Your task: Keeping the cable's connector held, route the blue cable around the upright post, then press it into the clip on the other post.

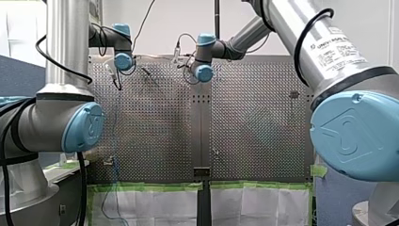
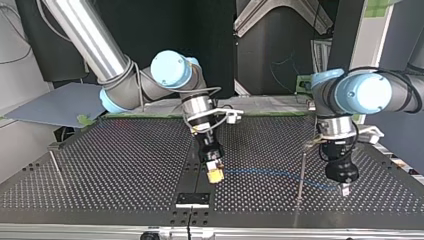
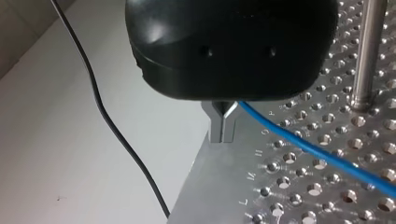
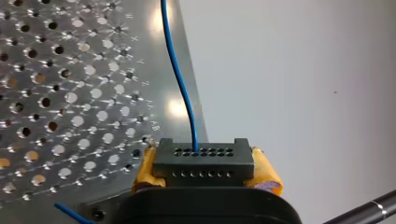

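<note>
My right gripper point(image 2: 215, 172) clamps the connector point(image 4: 204, 161) between yellow pads point(image 4: 266, 175). The blue cable point(image 2: 280, 173) lies along the table point(image 2: 125, 160) to my left gripper point(image 3: 223, 133), metal fingers point(image 3: 215, 126) pinched on it beside the upright post point(image 3: 369, 51).

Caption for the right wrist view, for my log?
My right gripper clamps the black connector between yellow pads; its blue cable runs ahead along the edge of the perforated table.

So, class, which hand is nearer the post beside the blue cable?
Left. My left hand grips the blue cable beside the post; my right hand holds the connector farther away.
</note>
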